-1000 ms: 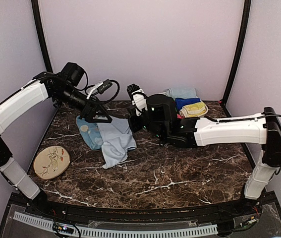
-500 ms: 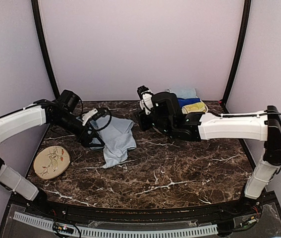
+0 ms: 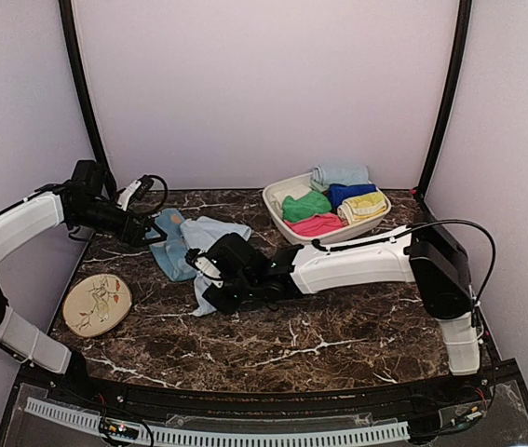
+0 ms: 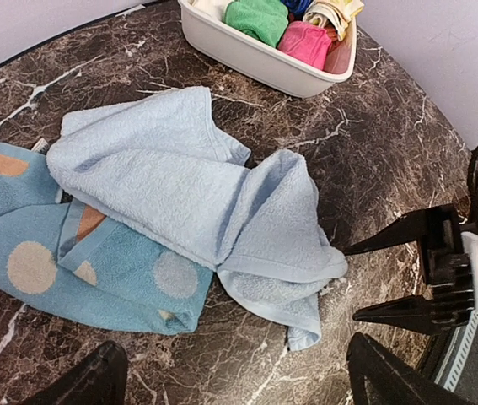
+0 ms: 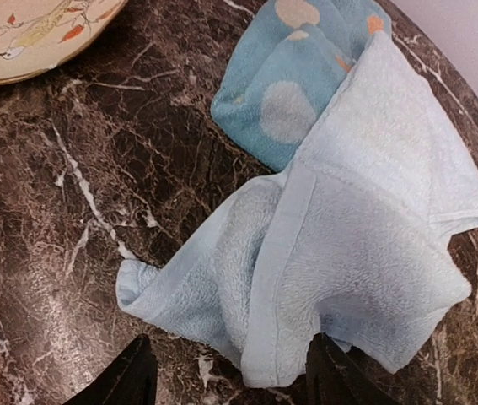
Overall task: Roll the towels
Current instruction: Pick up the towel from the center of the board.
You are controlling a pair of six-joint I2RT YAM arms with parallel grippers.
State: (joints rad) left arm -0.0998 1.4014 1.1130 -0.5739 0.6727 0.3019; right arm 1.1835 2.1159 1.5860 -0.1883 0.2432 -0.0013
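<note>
While the pale towel (image 4: 163, 177) overlaps the spotted towel (image 4: 120, 263) — basin (image 4: 251, 57) beyond — both arms' jaws stand apart

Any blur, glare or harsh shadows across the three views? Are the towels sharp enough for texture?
Top external: even, diffuse light, soft shadows, no motion blur. Left wrist: pale blue towel and spotted towel sharp; its own fingers dark and soft at the bottom edge. Right wrist: towel weave crisp, faint sheen on the marble table, no blown highlights.
</note>
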